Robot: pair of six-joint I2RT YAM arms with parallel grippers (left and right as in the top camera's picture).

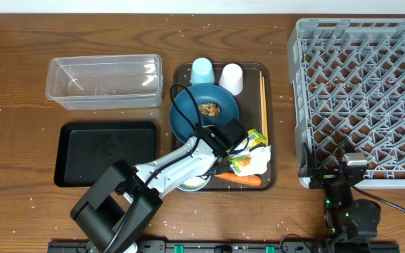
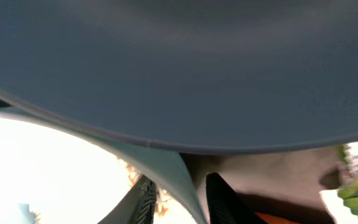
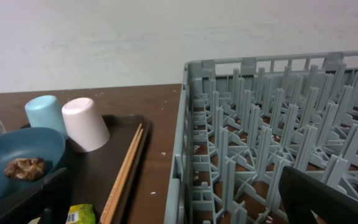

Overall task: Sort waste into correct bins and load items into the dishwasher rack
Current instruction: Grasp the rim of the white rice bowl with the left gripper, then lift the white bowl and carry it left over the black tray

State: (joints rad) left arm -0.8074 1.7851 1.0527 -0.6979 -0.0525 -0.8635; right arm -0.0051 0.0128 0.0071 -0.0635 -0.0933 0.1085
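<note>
Dark-blue plate (image 1: 188,116): sat on the brown serving tray (image 1: 266,105) with a brown food lump (image 1: 208,109) at its centre.
Left gripper (image 1: 222,137): was at the rim of the small bowl in front of the plate. In the wrist view its two fingers (image 2: 224,200) stood narrowly apart with the rim between them, still closing on it, though that close view was blurred.
Right gripper (image 1: 337,171): hung wide open and empty at the near corner of the grey dishwasher rack (image 1: 364,98).
Cups: a light-blue cup (image 1: 202,69) and a white cup (image 1: 231,79) stood upside down side by side at the tray's far end.
Chopsticks (image 1: 262,98): lay along the tray's right edge.
Waste: the crumpled wrapper (image 1: 253,151) and the carrot (image 1: 238,178) lay at the tray's near end.
Bins: the clear tub (image 1: 104,81) and the black tray (image 1: 104,153) sat left of the serving tray.
</note>
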